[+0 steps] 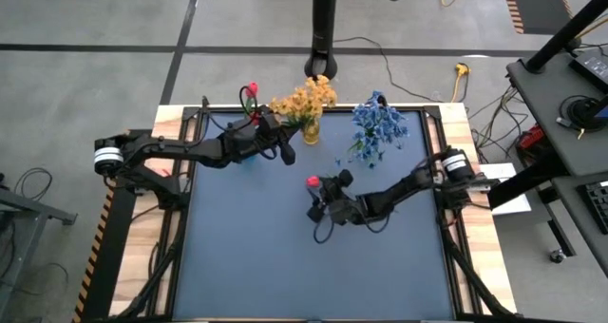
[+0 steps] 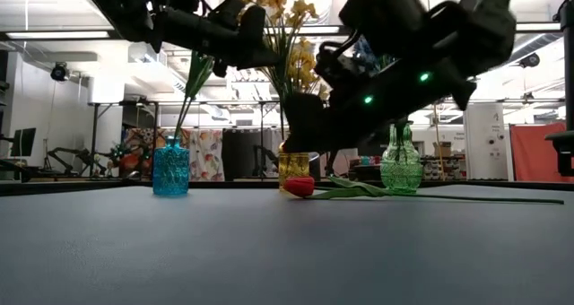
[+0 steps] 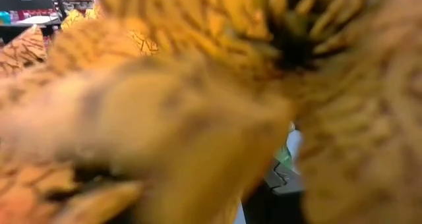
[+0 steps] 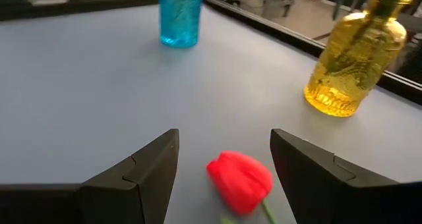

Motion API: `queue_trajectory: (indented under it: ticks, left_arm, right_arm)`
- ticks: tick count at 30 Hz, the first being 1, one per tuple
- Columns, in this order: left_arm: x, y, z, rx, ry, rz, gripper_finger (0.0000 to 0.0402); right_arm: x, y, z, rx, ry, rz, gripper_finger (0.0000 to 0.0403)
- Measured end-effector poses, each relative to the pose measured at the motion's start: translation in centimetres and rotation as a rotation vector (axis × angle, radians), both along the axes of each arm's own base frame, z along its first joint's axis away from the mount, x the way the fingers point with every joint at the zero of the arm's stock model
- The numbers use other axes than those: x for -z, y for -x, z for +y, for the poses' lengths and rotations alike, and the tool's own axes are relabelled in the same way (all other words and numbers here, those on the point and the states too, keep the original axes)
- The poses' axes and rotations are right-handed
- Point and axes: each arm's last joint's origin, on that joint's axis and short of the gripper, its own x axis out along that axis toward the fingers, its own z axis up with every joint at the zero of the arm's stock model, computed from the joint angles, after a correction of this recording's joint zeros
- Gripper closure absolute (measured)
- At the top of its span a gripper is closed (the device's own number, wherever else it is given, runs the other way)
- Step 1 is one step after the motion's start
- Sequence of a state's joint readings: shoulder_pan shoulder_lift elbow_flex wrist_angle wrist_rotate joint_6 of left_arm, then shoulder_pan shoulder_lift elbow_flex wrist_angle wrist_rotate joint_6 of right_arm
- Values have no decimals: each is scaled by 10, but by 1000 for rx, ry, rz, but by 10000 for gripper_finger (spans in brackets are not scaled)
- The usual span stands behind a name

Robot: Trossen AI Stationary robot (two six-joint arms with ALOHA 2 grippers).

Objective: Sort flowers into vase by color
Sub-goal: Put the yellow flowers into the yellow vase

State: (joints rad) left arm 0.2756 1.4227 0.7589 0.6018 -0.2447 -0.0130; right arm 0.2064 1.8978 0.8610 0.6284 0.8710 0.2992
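Three vases stand along the far edge of my dark table (image 1: 313, 256): a blue vase (image 2: 170, 169) toward the far left corner, a yellow vase (image 2: 293, 166) at the middle, a green vase (image 2: 401, 161) to its right. The yellow flowers (image 1: 302, 102) fill the yellow vase, the blue flowers (image 1: 378, 128) stand in the green one, and the blue vase holds two red flowers (image 1: 252, 88) on green stems. A third red flower (image 2: 300, 187) lies flat on the table near its centre, in front of the yellow vase, its long stem trailing toward the right edge. My right gripper (image 4: 224, 168) hangs low over that bud, fingers spread apart on either side of it, gripping nothing. My left gripper (image 1: 285, 150) is clenched with nothing in it, up beside the yellow blossoms, which crowd so close to its wrist camera that they block everything else. Both arms reach in from the side edges.
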Motion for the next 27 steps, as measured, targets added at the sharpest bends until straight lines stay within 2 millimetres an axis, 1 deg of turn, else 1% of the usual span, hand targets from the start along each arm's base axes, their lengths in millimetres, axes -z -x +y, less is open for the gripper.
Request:
queue_trajectory:
  ticks: [3,5,9,11,13,15,18,21,24,25,27]
  left_arm:
    - [1,1,0,1,-13,27,400]
    - [1,3,-1,3,-16,61,400]
    - [-3,10,-3,7,-28,112,400]
    - [-7,15,-5,10,-28,121,400]
    - [-13,19,-7,22,-42,118,400]
    - [-19,25,-10,48,-45,119,400]
    - [-27,33,-13,73,-53,126,400]
    - [-32,39,-15,82,-85,139,400]
    - [-32,41,-15,86,-106,162,400]
    - [-31,41,-15,88,-112,178,400]
    - [-28,41,-15,91,-119,202,400]
  right_arm:
    - [7,-3,-7,41,9,-23,170]
    - [13,-4,-8,52,15,-29,170]
    - [29,0,-3,45,23,-8,170]
    - [31,4,3,25,28,7,172]
    - [25,9,9,-4,35,8,175]
    - [15,12,13,-39,37,-4,178]
    - [4,17,12,-51,48,-13,181]
    - [2,19,4,-10,75,-9,179]
    - [3,16,-9,55,-1,-81,168]
    - [5,16,-14,81,-26,-89,162]
    - [8,17,-19,103,-24,-69,153]
